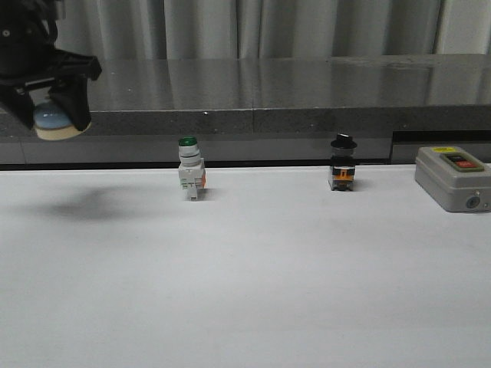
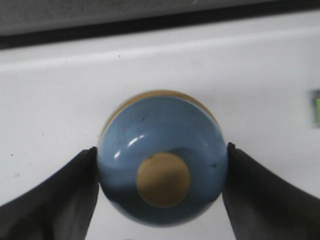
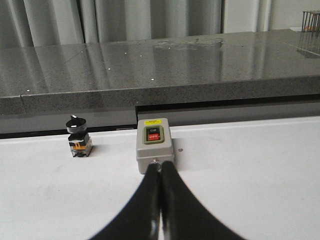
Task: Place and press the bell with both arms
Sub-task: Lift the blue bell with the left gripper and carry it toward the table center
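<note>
My left gripper (image 1: 55,115) is shut on the bell (image 1: 52,121), a light-blue dome with a cream base, and holds it high above the white table at the far left. In the left wrist view the bell (image 2: 162,157) fills the gap between the two dark fingers (image 2: 55,195), its cream button facing the camera. My right gripper (image 3: 160,167) is shut and empty, its fingertips well away from the grey box; it is out of the front view.
A green-capped white pushbutton switch (image 1: 190,169) stands mid-table at the back. A black-capped switch (image 1: 343,163) stands right of it, also in the right wrist view (image 3: 78,136). A grey box (image 1: 451,178) with red and green buttons sits far right (image 3: 155,147). A dark stone ledge (image 1: 253,100) runs behind.
</note>
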Controlling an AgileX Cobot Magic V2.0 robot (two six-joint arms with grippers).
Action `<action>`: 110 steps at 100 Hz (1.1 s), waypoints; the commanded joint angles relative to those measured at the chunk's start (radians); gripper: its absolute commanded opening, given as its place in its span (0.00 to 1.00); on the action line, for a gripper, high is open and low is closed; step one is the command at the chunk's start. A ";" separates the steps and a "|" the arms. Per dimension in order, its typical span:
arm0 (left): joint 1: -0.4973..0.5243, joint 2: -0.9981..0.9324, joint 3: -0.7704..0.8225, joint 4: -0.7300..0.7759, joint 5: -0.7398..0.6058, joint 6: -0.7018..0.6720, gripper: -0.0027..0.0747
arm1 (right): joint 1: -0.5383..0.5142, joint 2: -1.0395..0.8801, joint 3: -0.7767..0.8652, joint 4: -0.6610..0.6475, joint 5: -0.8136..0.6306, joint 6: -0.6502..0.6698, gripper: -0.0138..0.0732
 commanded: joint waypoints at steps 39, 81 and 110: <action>-0.324 -0.095 -0.033 -0.013 -0.036 0.002 0.46 | -0.005 -0.012 -0.015 -0.006 -0.082 -0.001 0.09; -0.542 0.033 -0.036 -0.015 -0.054 0.004 0.46 | -0.005 -0.012 -0.015 -0.006 -0.082 -0.001 0.09; -0.553 0.114 -0.036 -0.017 -0.066 0.008 0.48 | -0.005 -0.012 -0.015 -0.006 -0.082 -0.001 0.09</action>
